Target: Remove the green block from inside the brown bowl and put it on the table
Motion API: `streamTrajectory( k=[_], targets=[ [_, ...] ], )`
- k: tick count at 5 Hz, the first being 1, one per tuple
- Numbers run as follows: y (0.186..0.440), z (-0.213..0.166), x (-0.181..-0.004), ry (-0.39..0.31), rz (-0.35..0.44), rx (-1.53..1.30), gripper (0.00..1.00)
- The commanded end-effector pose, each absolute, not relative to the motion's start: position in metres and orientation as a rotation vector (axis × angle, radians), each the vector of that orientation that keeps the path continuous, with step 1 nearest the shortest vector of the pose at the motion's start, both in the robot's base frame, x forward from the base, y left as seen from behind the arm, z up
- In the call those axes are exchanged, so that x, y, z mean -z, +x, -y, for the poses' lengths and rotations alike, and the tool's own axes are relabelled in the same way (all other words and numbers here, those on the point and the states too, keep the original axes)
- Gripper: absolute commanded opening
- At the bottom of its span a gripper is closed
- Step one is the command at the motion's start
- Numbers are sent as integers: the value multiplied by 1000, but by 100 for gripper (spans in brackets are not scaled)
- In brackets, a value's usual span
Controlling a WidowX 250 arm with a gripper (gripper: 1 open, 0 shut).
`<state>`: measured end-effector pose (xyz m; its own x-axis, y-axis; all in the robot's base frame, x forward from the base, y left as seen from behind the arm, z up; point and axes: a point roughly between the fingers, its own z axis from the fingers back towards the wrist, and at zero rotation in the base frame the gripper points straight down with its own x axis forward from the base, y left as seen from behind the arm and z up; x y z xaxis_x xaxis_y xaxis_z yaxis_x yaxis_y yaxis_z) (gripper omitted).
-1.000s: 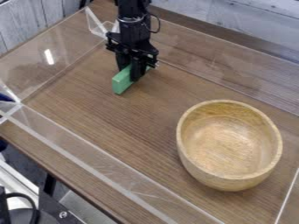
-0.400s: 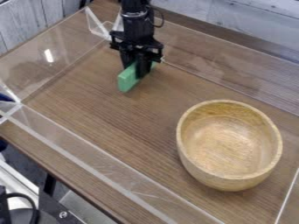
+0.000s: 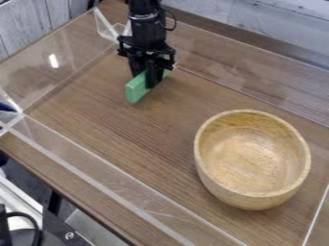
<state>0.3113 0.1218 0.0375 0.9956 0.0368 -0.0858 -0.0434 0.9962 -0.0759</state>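
Pinching the green block [image 3: 138,86] at its upper end, the pincer [image 3: 149,69] points straight down near the worktop's [image 3: 115,154] far left corner — well apart from the brown bowl [image 3: 252,159]. Whether the block's lower end touches the surface is unclear.

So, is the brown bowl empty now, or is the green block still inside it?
Empty. The brown bowl shows only bare wood inside. The green block is outside it, far away on the table, under the gripper.
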Motion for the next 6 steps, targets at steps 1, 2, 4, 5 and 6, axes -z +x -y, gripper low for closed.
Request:
streamTrajectory(
  k=[1,2,4,5,6],
  targets=[
    [323,-126,-80,-63,0,-35,0],
    [328,-127,-81,-74,-24,-35,0],
    [338,-138,-51,-47,-115,-74,0],
    [339,-129,-69,-37,-53,-135,0],
    [340,-124,-80,-35,-11,-177,0]
  ],
)
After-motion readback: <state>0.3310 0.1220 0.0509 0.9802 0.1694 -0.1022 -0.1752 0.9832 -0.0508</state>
